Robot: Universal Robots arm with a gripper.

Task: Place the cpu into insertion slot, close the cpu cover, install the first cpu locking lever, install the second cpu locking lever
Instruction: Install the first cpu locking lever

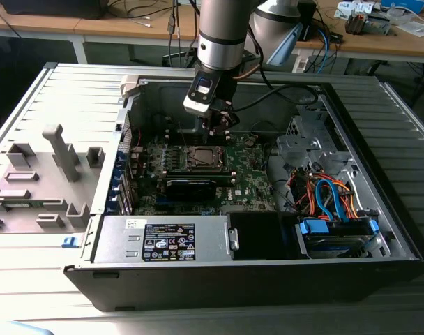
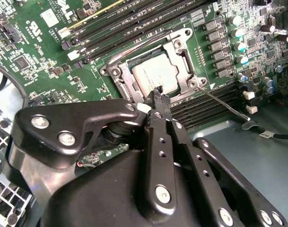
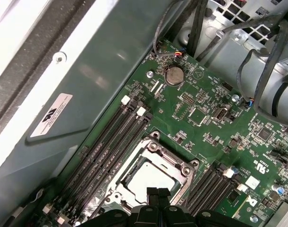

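Note:
The cpu [image 2: 153, 75] lies flat in the insertion slot [image 2: 116, 72] on the green motherboard, its silver top showing through the window of the cpu cover [image 2: 183, 60], which is folded down over it. One thin locking lever [image 2: 224, 101] sticks out sideways from the socket corner over the memory slots. Another lever [image 2: 144, 47] runs along the socket's edge. My gripper [image 2: 158, 94] hangs just above the socket's rim, fingers shut with nothing between them. In the first wrist view the fingertips [image 3: 151, 193] overlap the edge of the cpu [image 3: 148, 176]. In the exterior view my gripper [image 1: 219, 129] is over the insertion slot [image 1: 201, 158].
The open computer case has tall metal walls [image 1: 163, 98] around the board. Memory slots [image 2: 134, 23] flank the socket. A black card [image 1: 191, 187] lies in front of it. Bundled cables [image 1: 323, 195] and a drive bay fill the exterior view's right. A power supply [image 1: 163, 241] sits at the front.

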